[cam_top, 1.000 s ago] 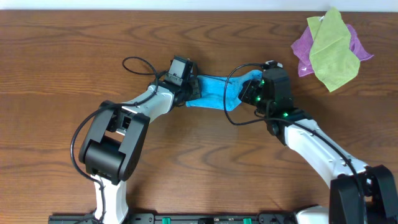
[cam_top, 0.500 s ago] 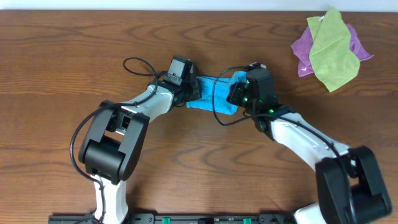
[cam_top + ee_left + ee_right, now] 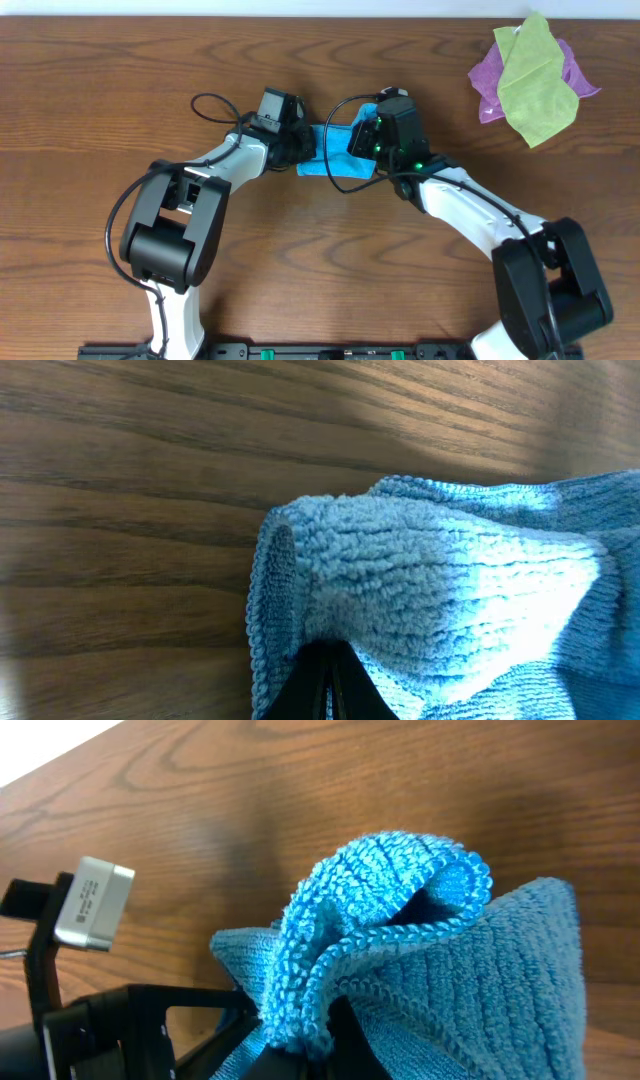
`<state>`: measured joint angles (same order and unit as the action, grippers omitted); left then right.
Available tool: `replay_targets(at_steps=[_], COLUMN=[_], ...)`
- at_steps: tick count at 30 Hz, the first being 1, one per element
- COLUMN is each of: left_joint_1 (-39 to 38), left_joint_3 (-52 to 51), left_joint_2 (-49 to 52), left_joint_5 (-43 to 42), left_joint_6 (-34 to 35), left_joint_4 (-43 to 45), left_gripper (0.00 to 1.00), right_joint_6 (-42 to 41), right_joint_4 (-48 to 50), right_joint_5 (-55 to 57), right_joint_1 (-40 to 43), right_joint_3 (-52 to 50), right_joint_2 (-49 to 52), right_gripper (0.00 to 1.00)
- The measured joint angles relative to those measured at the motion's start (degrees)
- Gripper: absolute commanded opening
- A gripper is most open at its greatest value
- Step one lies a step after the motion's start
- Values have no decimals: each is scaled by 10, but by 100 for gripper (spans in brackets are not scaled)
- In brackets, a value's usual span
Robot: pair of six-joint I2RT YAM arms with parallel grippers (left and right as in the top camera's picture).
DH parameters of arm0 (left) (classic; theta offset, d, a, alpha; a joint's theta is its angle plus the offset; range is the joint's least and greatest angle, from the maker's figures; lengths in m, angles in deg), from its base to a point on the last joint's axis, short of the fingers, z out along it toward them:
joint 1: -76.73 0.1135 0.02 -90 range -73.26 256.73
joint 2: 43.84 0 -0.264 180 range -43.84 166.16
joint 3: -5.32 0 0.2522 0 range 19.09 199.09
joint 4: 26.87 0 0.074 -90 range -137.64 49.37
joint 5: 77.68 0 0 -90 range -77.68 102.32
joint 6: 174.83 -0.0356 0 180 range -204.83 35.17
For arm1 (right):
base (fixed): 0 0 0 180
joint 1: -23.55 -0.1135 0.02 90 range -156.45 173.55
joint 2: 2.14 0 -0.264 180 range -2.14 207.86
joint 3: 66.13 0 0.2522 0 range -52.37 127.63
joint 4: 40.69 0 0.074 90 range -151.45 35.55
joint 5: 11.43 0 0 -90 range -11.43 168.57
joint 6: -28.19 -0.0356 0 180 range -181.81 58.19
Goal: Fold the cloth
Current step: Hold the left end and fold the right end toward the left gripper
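Observation:
The sky-blue cloth (image 3: 334, 152) is bunched between my two grippers near the middle of the table. My left gripper (image 3: 302, 150) is shut on the cloth's left edge; in the left wrist view the black fingertips (image 3: 325, 678) pinch the fuzzy hem (image 3: 262, 610) close above the wood. My right gripper (image 3: 362, 140) is shut on the cloth's right side, and a folded blue corner (image 3: 400, 890) bulges up over its fingers in the right wrist view. The two grippers are close together, with only a short stretch of cloth showing between them.
A yellow-green cloth (image 3: 535, 80) lies on a purple cloth (image 3: 490, 75) at the far right back corner. Black cables (image 3: 215, 103) loop off the left wrist. The left arm's camera housing (image 3: 92, 903) shows at the left of the right wrist view.
My right gripper has moved left toward the left gripper, carrying its side of the cloth and shortening the visible blue span. The left gripper has barely moved.

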<state>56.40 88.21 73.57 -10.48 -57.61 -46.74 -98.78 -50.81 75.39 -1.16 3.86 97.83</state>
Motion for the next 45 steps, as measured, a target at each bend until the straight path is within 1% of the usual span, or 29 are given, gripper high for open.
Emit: replay_targets(at_steps=[15, 22, 26, 30, 40, 45], left_joint_1=[9, 9, 9, 12, 67, 74], left_joint_3=[-5, -5, -5, -5, -15, -16], left_joint_2=[-9, -9, -9, -12, -67, -71], left_joint_5=[-8, -9, -10, -11, -10, -10], left_joint_6=[-31, -33, -33, -33, -46, -56], left_joint_4=[-17, -18, -18, -24, -62, -88], left_gripper=[6, 6, 6, 6, 6, 6], right_joint_6=[2, 2, 2, 9, 20, 21], right_joint_4=[2, 3, -5, -38, -45, -45], right_joint_5=[0, 0, -8, -12, -13, -13], right_joint_1=[-20, -34, -37, -43, -53, -69], right_joint_3=[9, 16, 47, 80, 105, 105], right_joint_2=[9, 9, 37, 72, 74, 75], right_gripper=[1, 1, 1, 1, 1, 1])
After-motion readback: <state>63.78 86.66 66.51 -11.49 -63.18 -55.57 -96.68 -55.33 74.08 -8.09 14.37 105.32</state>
